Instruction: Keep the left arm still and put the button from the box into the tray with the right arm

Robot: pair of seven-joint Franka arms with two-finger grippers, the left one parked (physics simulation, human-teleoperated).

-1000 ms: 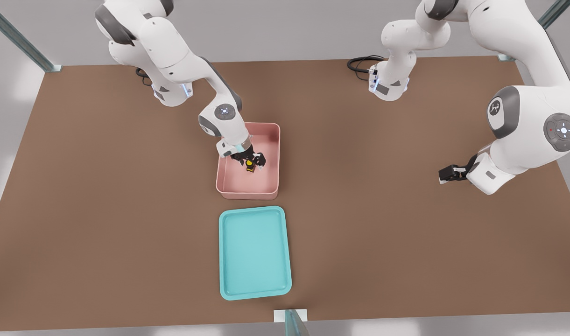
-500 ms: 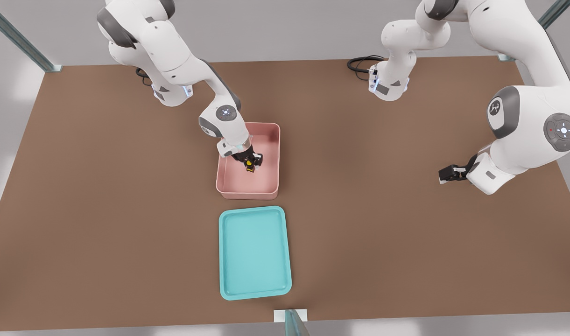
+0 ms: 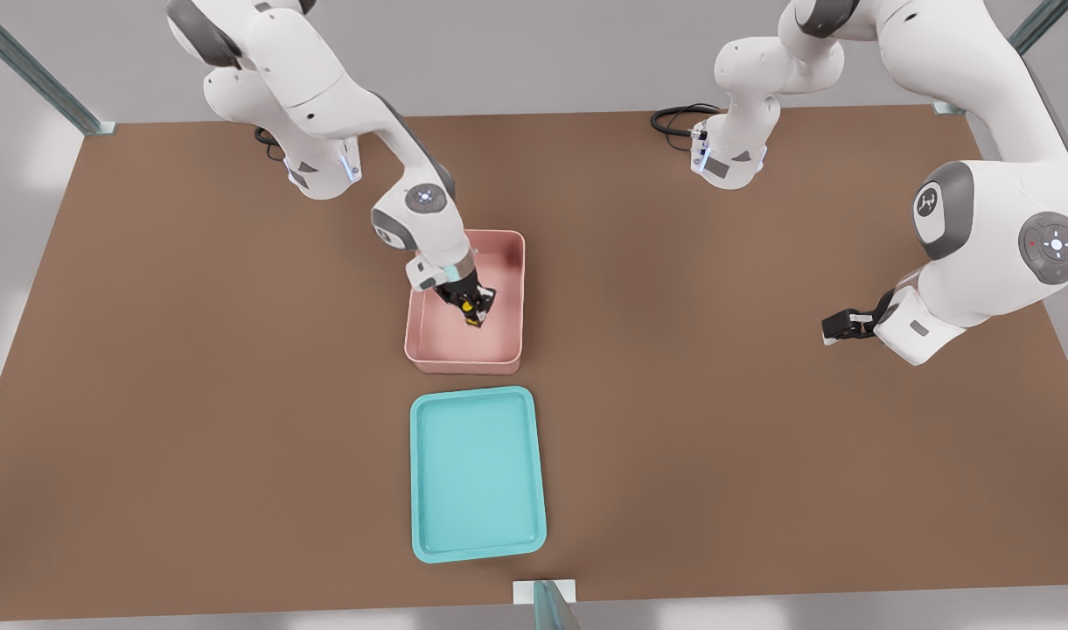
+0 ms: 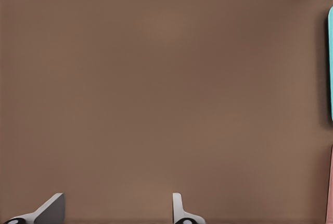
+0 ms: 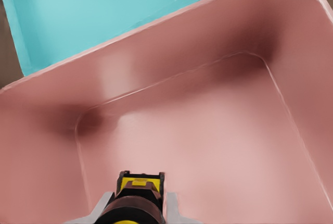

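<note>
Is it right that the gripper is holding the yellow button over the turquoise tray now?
No. The gripper holds the button, but inside the pink box, not over the tray; the front view shows it, and the right wrist view agrees.

Brown tabletop (image 3: 192, 394), pale grey floor beyond its edges, metal frame posts (image 3: 35, 74) at corners, soft even light

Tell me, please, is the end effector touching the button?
Touching: the right wrist view shows the end effector with a finger pressed on each side of the button.
</note>
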